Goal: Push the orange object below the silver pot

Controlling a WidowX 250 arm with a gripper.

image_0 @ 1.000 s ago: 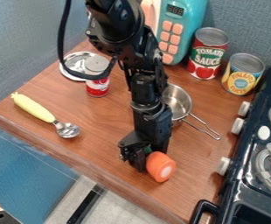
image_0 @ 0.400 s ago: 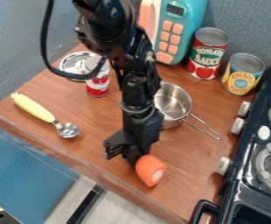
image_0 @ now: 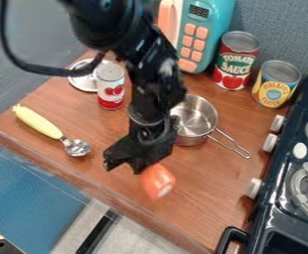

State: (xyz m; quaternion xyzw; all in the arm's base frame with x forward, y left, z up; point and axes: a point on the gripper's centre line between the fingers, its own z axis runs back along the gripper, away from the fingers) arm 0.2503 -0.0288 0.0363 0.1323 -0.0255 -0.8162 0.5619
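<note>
1 orange obj. + 1 hand shifted left.

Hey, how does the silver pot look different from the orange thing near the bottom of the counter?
The silver pot is shiny metal, while the orange object is orange with a pale spot on its end. The pot is wider than the orange object. The pot is open on top with a long looped handle; the orange object shows a rounded body and no handle.

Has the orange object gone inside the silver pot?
No, the orange object is outside the pot, nearer the counter's front edge.
</note>
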